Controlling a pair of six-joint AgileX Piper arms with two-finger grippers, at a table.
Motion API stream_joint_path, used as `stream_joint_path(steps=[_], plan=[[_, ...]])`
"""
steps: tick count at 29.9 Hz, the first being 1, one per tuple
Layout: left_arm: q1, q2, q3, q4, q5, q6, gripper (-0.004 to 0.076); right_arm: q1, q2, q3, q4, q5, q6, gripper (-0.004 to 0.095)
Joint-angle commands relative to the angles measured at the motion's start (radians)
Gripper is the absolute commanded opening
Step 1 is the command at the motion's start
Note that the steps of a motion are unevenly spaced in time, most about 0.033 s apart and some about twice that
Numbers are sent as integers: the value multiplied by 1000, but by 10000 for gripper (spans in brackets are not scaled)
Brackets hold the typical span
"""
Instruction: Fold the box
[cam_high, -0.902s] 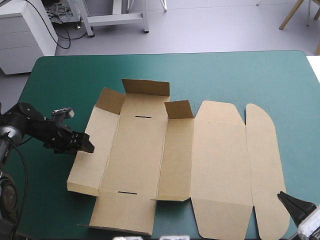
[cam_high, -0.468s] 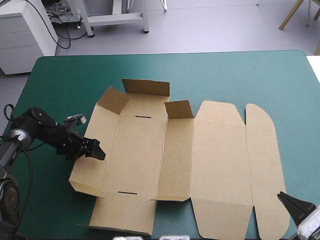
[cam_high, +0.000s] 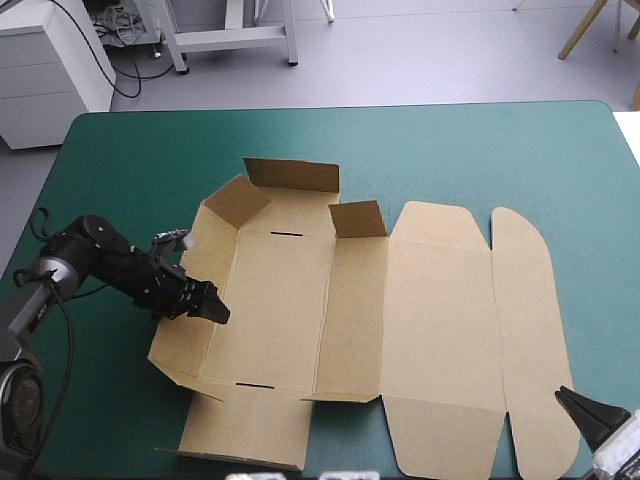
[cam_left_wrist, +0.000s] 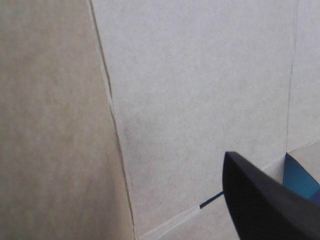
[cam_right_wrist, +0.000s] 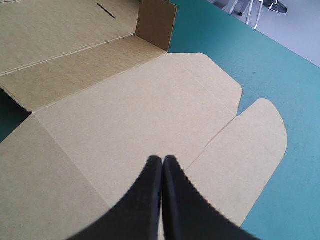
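1. The left tool comes in from the surface's left edge and rests against the left wall of the brown box. This tool is open.
2. The left wall is tilted up off the teal-green cover, leaning partly inward. Its far corner flap also stands raised.
3. The box lies left of the surface's middle, and its base panel is flat. One dark slot is cut near the base's far fold and another near its near fold.
4. The far wall stands upright, and just to its right a second corner flap stands up too. The near flap lies flat toward the surface's near edge.
5. To the right of the base, the wide lid panel lies flat. The rounded tuck flap lies flat beyond it, toward the surface's right edge.
6. The right tool is at the near right corner with its black fingers pressed together into one point. It grips nothing, and its point sits above the edge of the rounded tuck flap.
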Motion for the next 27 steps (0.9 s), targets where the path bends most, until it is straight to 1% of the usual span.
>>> stream_joint_path(steps=[1,3,4,5,7,9,10,15,18,23,27], plan=[[-7,-36,-21,-51,29,3,465,-4,19,-19,-4,-59,-7,-19],[-7,-36,-21,-51,12,3,424,-4,19,-19,-4,-59,-7,-19],[-7,-36,-21,-51,6,3,393,-4,19,-19,-4,-59,-7,-19],[-7,-36,-21,-51,0,1,344,-4,19,-19,-4,-59,-7,-19],[-7,-36,-21,-49,-22,1,211,-4,19,-19,-4,-59,-7,-19],[-7,-38,-21,-49,-50,1,45,-4,19,-19,-4,-59,-7,-19],[-7,-38,-21,-49,-63,1,-7,-4,19,-19,-4,-59,-7,-19],[-7,-38,-23,-37,-83,8,-10,-4,19,-19,-4,-57,-7,-19],[-7,-38,-49,28,-78,18,-10,-4,19,-19,-4,-57,-7,-19],[-16,-38,-140,101,-129,18,-10,-4,19,-19,-4,-57,-7,-20],[-77,-24,-247,252,-123,9,-10,-4,19,-19,-4,-57,-7,-19]])
